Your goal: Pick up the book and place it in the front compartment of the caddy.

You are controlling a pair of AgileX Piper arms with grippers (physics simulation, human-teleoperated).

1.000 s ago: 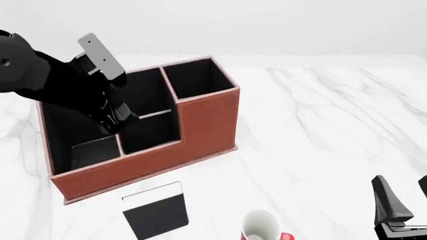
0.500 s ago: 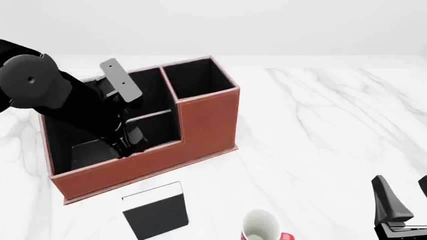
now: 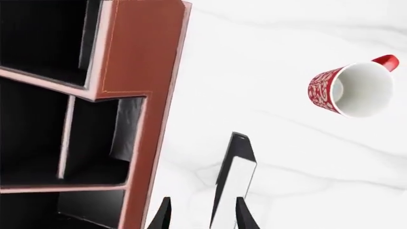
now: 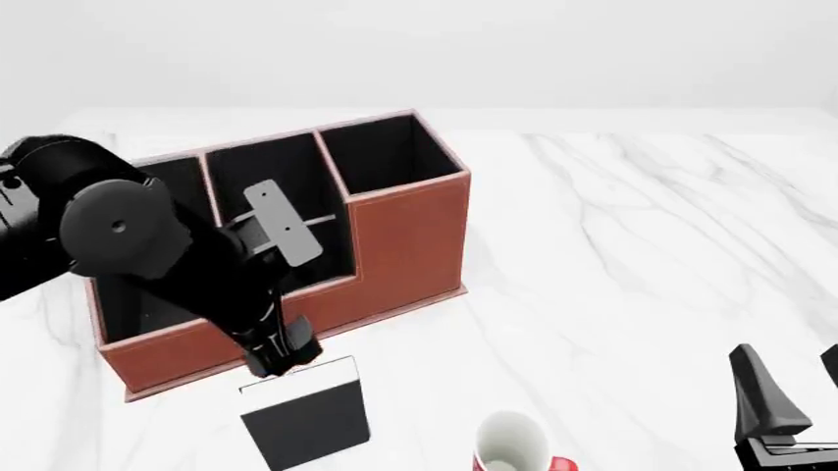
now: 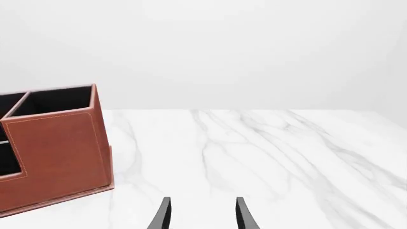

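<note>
One book [image 4: 308, 420], one caddy [image 4: 392, 231], one mug [image 4: 513, 444]. The book is upright, black (white strip at one end). Left gripper [image 3: 199, 214] and right gripper [image 5: 201, 213] both gape, empty.

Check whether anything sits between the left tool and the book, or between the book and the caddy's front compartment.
Nothing visible does. The left tool hangs open right over the white-edged end of the book, which stands upright on the table just in front of the caddy. Only the low front wall separates them. The mug stands off to the side.
</note>
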